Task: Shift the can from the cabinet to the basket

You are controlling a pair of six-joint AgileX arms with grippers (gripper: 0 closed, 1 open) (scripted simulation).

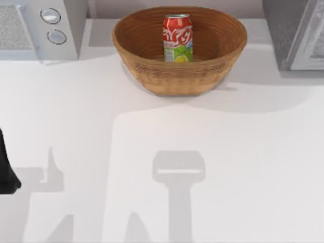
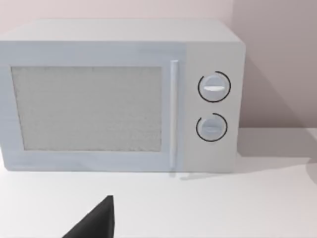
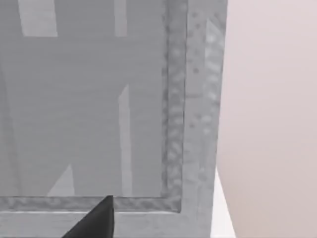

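Note:
The red can (image 1: 177, 38) stands upright inside the brown wicker basket (image 1: 147, 71) at the back middle of the table, with nothing holding it. The dark grey speckled cabinet (image 1: 291, 33) sits at the back right, and its pale framed door panel (image 3: 89, 109) is close in front of the right wrist camera. A dark part of my right gripper (image 3: 96, 220) shows at that view's lower edge. My left arm (image 1: 7, 172) is parked at the table's left edge, its gripper (image 2: 96, 223) facing the microwave and away from the can.
A pale microwave (image 1: 43, 28) with two round knobs (image 2: 214, 87) stands at the back left. White tabletop (image 1: 167, 142) stretches in front of the basket, crossed by arm shadows.

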